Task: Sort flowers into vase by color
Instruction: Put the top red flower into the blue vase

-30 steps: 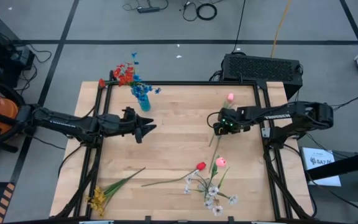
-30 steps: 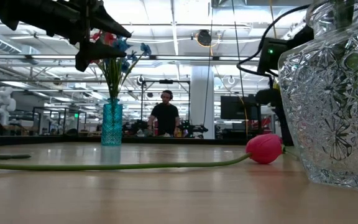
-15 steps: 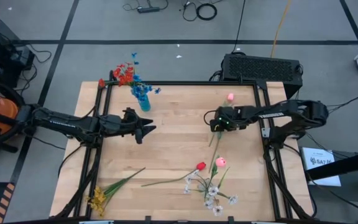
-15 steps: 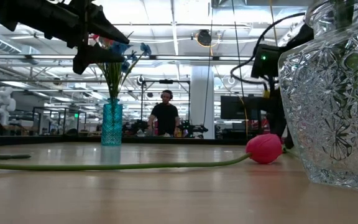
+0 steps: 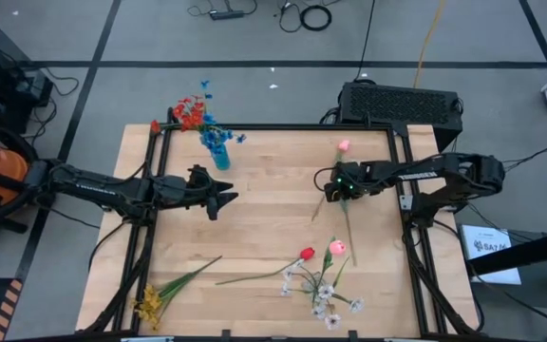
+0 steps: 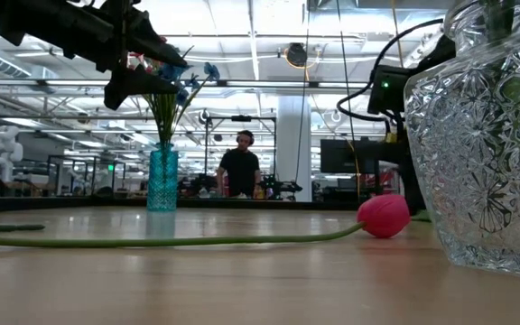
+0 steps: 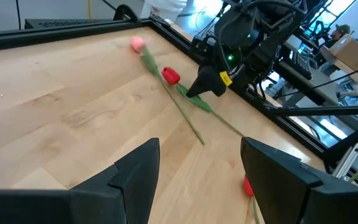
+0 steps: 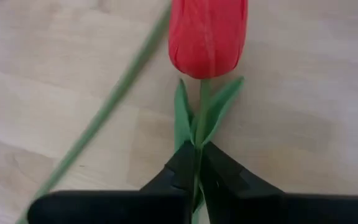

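My right gripper is shut on a red tulip, which also shows in the left wrist view. A pink tulip lies beside it, its stem on the table. The teal vase at the far left holds blue sprays and red clusters. Another red tulip, a pink tulip and white blossoms are at the near edge. Yellow sprigs lie at the near left. My left gripper is open and empty at the table's middle left. My right gripper pinches the red tulip's stem between its two fingertips, just below the bud where the leaves branch off. The fingers point almost straight down onto that stretch of stem. The stem's long tail trails toward the near edge.
A cut-glass vase stands at the near edge, close to the low camera. A black frame borders the table. Bare wood lies between the two grippers. A person stands in the room beyond the table.
My right gripper has moved a little. The red tulip's stem has swung apart from the pink tulip's stem, its tail now pointing toward the near edge. The pink tulip has shifted slightly toward the left.
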